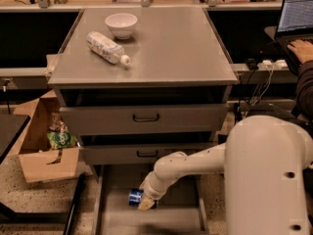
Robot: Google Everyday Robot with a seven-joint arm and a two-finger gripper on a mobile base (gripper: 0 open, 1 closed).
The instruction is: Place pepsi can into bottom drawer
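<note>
The pepsi can (134, 197), blue with a silver end, lies sideways low inside the open bottom drawer (117, 222), a shallow grey tray pulled out under the cabinet. My gripper (145, 202) is down in the drawer, shut on the can's right side. The white arm reaches in from the lower right. I cannot tell whether the can touches the drawer floor.
The two upper drawers (145, 117) with black handles are closed. On the cabinet top lie a clear plastic bottle (106, 47) and a white bowl (121, 23). A cardboard box (45, 143) stands on the floor at the left. A person's hand (302, 49) rests on a laptop at the right.
</note>
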